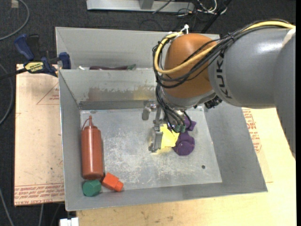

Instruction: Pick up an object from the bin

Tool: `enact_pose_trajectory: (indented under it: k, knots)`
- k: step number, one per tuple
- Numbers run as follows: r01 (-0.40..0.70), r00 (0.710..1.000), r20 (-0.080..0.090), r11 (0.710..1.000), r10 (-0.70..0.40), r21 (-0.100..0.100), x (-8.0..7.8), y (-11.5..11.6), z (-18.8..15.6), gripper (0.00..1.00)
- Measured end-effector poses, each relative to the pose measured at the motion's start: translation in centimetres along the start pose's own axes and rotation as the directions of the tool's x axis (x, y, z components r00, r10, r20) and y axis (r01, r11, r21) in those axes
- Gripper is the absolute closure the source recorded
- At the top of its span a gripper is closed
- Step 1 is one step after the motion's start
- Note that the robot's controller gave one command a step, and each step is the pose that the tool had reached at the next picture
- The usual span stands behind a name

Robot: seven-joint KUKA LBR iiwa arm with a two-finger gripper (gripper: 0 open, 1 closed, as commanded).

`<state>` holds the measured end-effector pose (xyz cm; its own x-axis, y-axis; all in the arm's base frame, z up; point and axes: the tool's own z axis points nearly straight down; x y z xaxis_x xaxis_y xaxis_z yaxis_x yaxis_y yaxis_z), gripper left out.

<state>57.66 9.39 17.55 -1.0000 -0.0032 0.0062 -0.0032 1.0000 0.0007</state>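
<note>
Yellow flat piece (170, 139): it lies near the middle of the grey metal bin (141, 175), a little to the right. It touches a purple lumpy toy (184, 145) on its right side. I cannot tell its material.
State of the gripper (157, 142): it is low in the bin, at the left edge of the yellow piece. From my screen I cannot tell if it is released or clenched.
Done: I judge that the descent to the bin floor is made.
Left: closing on the piece must be confirmed, then the lift out. Nothing looks raised, so I think most of the task remains.
Other things: a red-brown plastic squeeze bottle (91, 149) lies along the left wall. A green rounded lump (91, 188) and an orange block (113, 182) are in the front left corner, well apart from the gripper.
</note>
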Motion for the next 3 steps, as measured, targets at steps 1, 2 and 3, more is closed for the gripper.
enact_pose_trajectory:
  k: [1,2,3]
  knots:
    - [-0.002,1.000,0.007,1.000,0.002,-0.001,-0.1,0.0,-0.5,0.00]
    - [0.049,0.999,0.008,0.999,-0.049,-0.002,0.1,-3.6,2.2,0.00]
    - [0.061,0.998,0.010,0.998,-0.061,-0.001,-1.9,-8.4,5.1,0.00]
